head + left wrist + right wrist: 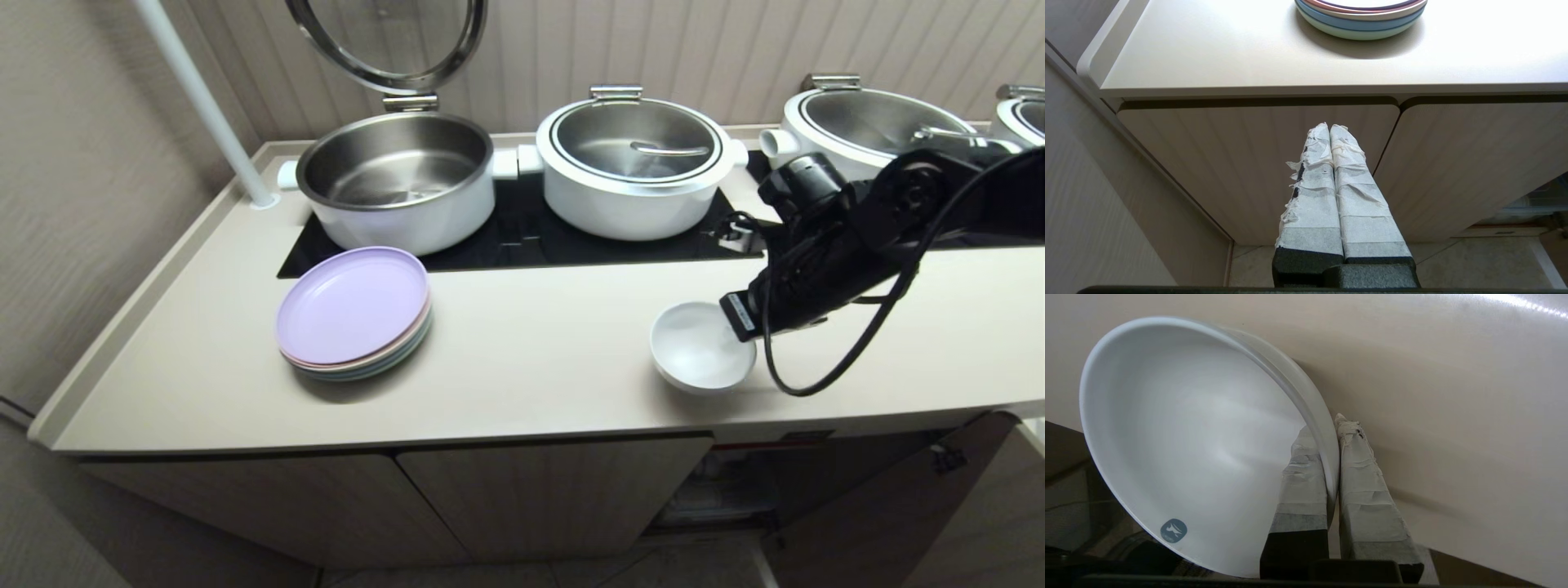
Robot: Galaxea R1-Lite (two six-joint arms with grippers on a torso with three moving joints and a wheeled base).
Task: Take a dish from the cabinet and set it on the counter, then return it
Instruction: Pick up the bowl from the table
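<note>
We've got the right gripper (1331,428) jaws pinched on the white bowl (702,347) rim at the counter (531,359) edge, probably for returning it to the cabinet (555,498).

right arm (849,237): black, looped black cable | gripper fingers (1363,486): wrapped in frayed white tape

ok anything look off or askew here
Two things. The white bowl sits right at the counter's front edge, its rim pinched by the right gripper. Below it, a cabinet door stands open. The tape on the left gripper is frayed.
</note>
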